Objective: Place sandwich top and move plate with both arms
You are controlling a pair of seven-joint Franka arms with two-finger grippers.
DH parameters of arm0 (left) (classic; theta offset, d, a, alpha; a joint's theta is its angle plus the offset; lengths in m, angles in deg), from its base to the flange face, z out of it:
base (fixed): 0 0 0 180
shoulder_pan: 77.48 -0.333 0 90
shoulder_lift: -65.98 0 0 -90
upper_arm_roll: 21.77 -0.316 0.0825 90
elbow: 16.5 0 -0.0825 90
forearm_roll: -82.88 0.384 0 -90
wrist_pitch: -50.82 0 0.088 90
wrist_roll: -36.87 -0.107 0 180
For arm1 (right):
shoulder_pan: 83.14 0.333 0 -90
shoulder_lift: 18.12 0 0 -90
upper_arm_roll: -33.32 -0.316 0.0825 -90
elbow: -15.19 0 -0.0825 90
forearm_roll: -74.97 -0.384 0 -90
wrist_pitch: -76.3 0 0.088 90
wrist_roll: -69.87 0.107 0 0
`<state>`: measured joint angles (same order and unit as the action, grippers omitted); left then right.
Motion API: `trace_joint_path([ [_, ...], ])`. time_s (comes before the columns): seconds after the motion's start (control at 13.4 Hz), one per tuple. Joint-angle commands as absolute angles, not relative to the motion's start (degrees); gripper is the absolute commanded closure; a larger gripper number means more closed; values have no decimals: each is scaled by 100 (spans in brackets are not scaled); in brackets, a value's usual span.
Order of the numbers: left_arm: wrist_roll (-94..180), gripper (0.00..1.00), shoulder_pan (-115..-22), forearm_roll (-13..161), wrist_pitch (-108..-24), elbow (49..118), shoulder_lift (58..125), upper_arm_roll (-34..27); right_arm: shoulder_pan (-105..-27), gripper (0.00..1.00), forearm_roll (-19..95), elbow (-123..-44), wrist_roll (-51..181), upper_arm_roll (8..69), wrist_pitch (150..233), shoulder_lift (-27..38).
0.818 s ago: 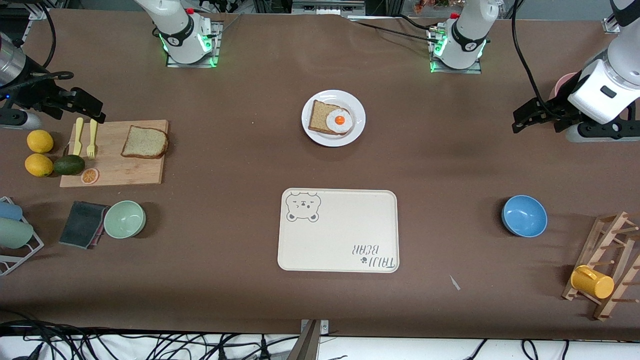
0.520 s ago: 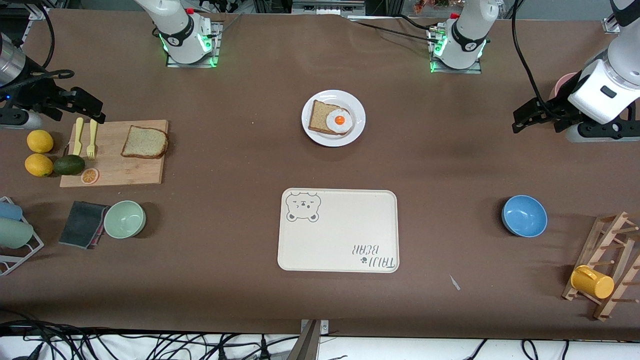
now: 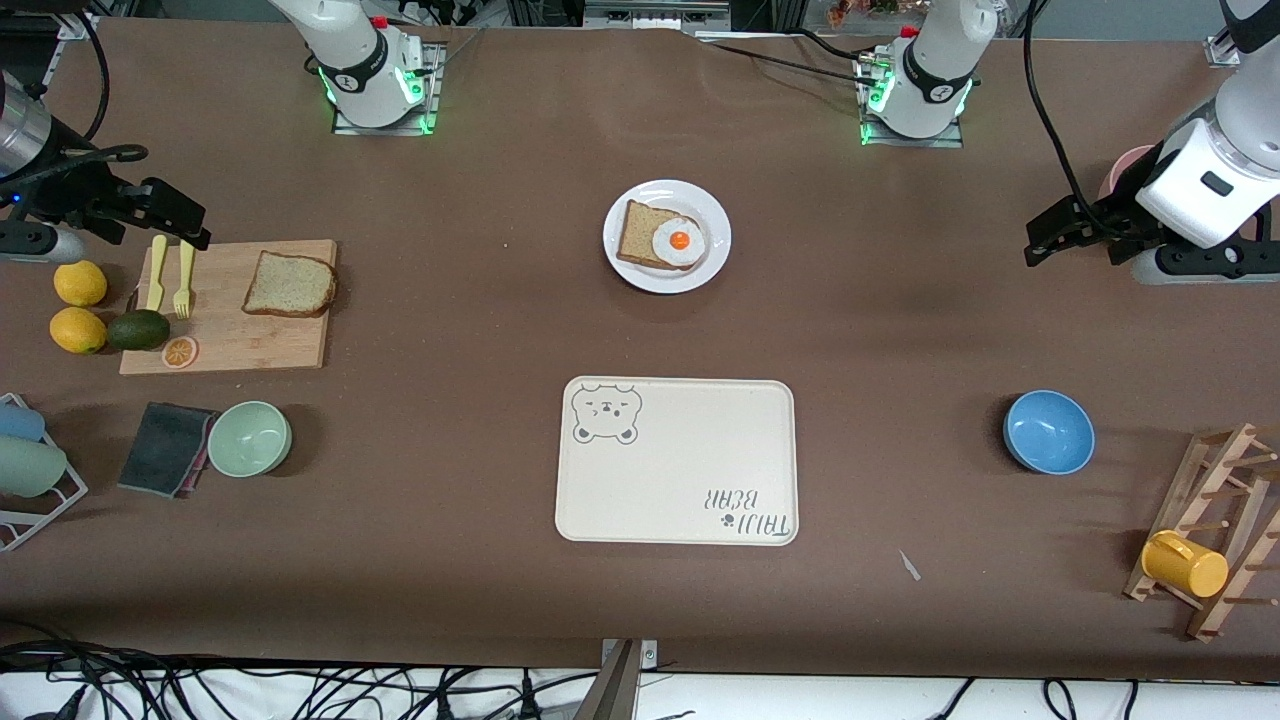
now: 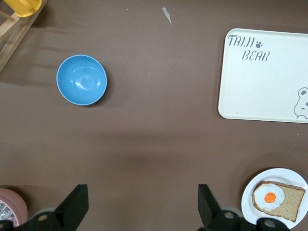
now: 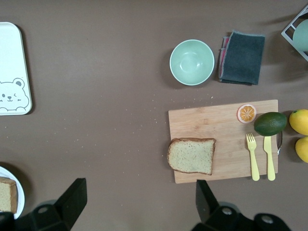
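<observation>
The sandwich top [image 3: 290, 284], a plain brown bread slice, lies on a wooden cutting board [image 3: 240, 345] toward the right arm's end; it also shows in the right wrist view [image 5: 191, 155]. The white plate [image 3: 716, 216] sits mid-table near the bases and holds a bread slice [image 3: 636, 232] with a fried egg [image 3: 679, 241]; its rim shows in the left wrist view [image 4: 248, 198]. My right gripper [image 3: 195, 225] hangs open and empty above the board's yellow cutlery [image 5: 139, 190]. My left gripper [image 3: 1040, 240] is open and empty over bare table at the left arm's end [image 4: 142, 192].
A cream bear-print tray [image 3: 680, 470] lies nearer the camera than the plate. A blue bowl [image 3: 1048, 431] and a wooden rack with a yellow mug [image 3: 1185, 565] stand toward the left arm's end. A green bowl [image 3: 250, 438], dark cloth [image 3: 165, 448], lemons [image 3: 78, 330] and an avocado [image 3: 138, 329] surround the board.
</observation>
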<state>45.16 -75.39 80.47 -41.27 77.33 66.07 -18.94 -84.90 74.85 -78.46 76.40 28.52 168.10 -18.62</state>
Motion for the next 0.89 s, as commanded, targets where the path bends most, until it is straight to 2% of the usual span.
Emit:
trace_joint_path([
  [0.0, 4531, 0, -7546, 8261, -3989, 7535, 6695, -1869, -8498, 0, 7488, -7509, 7585, 2761, 16605, -1584],
  [0.82, 4540, 0, -7537, 8261, -3989, 7535, 6686, -1869, -8507, 0, 7436, -7842, 7998, 2743, 16612, -1733],
])
